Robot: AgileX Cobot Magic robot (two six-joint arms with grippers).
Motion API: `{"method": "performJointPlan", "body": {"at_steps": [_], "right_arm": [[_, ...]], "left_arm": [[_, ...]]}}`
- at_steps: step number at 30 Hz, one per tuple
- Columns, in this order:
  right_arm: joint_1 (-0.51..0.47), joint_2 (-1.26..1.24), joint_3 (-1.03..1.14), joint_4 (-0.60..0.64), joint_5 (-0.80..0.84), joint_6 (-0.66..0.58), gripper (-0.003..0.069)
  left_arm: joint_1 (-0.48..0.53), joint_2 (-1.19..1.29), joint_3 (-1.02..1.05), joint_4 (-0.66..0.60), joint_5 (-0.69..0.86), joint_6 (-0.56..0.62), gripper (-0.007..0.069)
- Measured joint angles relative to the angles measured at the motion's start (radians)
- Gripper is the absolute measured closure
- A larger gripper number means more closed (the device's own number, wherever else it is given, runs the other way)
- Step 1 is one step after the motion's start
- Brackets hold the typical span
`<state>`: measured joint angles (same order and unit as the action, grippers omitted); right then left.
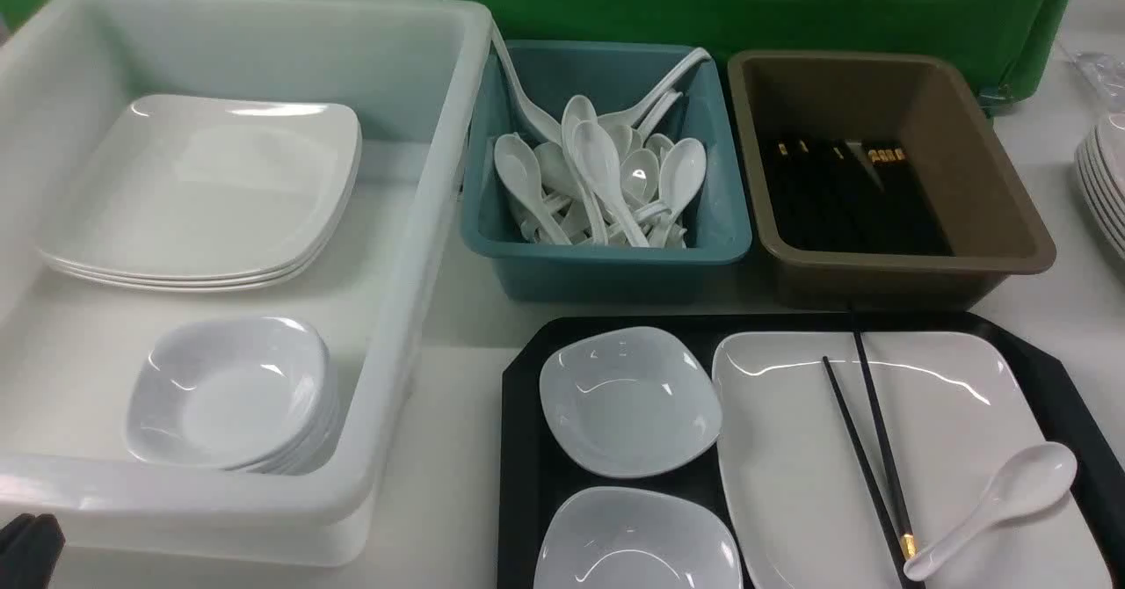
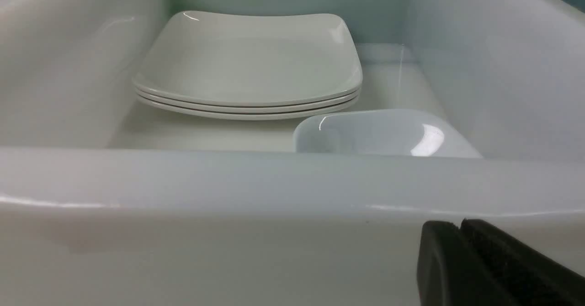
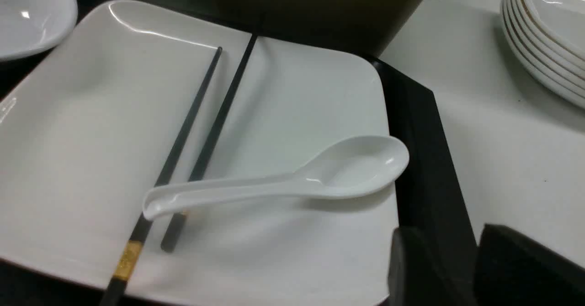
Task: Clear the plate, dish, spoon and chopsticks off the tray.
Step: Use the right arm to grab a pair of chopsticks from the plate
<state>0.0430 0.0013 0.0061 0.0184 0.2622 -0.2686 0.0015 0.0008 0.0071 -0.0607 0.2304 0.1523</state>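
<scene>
- Black plastic tray [image 1: 525,448] with clipped corners sits near right on the worktop [image 1: 457,325]. A glossy white rounded-square plate [image 1: 791,466] fills its right half.
- Right pincer [image 3: 450,240], fingers apart with nothing between them, hangs over the tray's right rim by the plate's near right corner. The spoon [image 1: 1011,492] lies just ahead of it, untouched.
- The spoon is smooth and white. Its deep oval bowl is at the plate's right rim, and its handle end crosses the near ends of the chopsticks [image 1: 866,448].
- The chopsticks are thin and black, with a gold band at the near end. They run near to far across the plate, spreading slightly.
- Two small deep white dishes [image 1: 628,400] sit on the tray's left half, one behind the other, just beside the plate.
- Left pincer [image 2: 459,226], fingers pressed together and empty, sits low outside the near wall of the white tub [image 1: 422,220], well apart from the tray.
- Bare worktop lies right of the tray. The brown tub [image 1: 879,272] stands close behind its far rim.
</scene>
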Motion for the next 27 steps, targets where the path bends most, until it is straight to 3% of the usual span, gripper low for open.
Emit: {"method": "performJointPlan", "body": {"at_steps": [14,17,20,27], "right_arm": [[0.0,0.0,0.0,0.0,0.0,0.0,0.0418],[0.0,0.0,0.0,0.0,0.0,0.0,0.0418],[0.0,0.0,0.0,0.0,0.0,0.0,0.0418],[0.0,0.0,0.0,0.0,-0.001,0.0,0.0418]], "left_arm": [[0.0,0.0,0.0,0.005,-0.009,0.0,0.0608],[0.0,0.0,0.0,-0.052,-0.066,-0.006,0.0608],[0.0,0.0,0.0,-0.234,-0.23,-0.059,0.0608],[0.0,0.0,0.0,-0.309,-0.471,-0.176,0.0608]]}}
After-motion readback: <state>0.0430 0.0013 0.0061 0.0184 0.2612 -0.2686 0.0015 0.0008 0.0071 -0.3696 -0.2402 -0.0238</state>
